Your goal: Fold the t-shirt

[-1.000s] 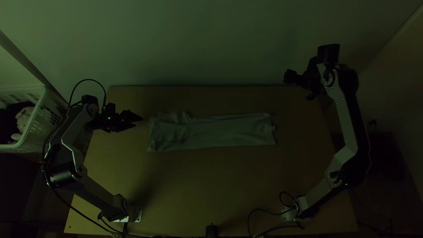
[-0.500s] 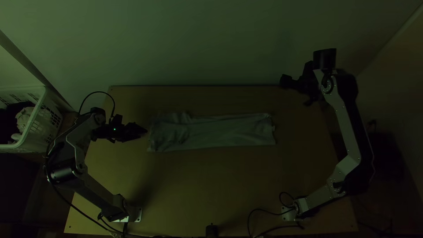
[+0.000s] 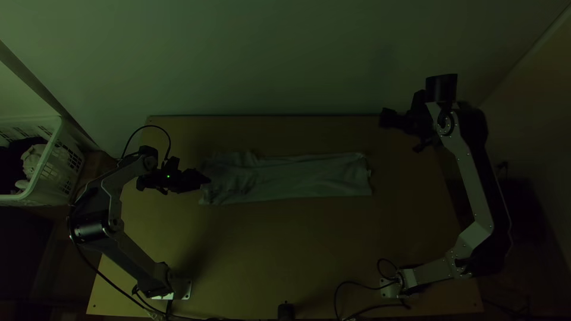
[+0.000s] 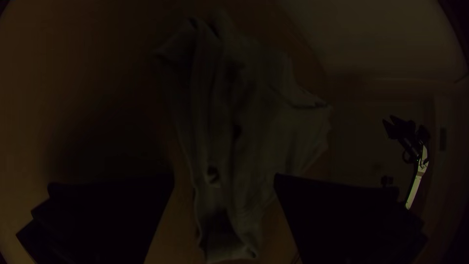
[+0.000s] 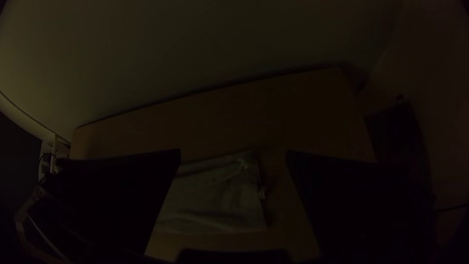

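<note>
Currently, I am viewing the shirt point(image 3: 309, 176) across the middle of the table point(image 3: 285, 249), where it is lying as a long, narrow folded strip. Its left end is bunching into wrinkles; its right end is lying flatter, with a small pale tab point(image 3: 369, 173) projecting from the edge. Shadow is obscuring the inner folds, so I am not counting layers.

The left gripper point(image 3: 206, 179) is hanging at the wrinkled end, its fingers point(image 4: 112, 215) standing apart and grasping nothing. In the left wrist view, cloth is showing between and beyond the fingertips, and one finger is covering part of its border. The gripper is hovering low over the table.

The right gripper point(image 3: 402, 134) is hovering near the far right part of the table, well apart from the shirt, also released. In the right wrist view, its wide-set fingers point(image 5: 112, 195) are framing the flatter end; one is hiding the rest of the strip.

At the far left, the top view's border is cutting off a basket point(image 3: 64, 163) holding pale cloth point(image 3: 33, 160) and dark cloth whose shape I am not resolving. A black object point(image 3: 285, 311) is sitting at the near edge, partly cut off.
</note>
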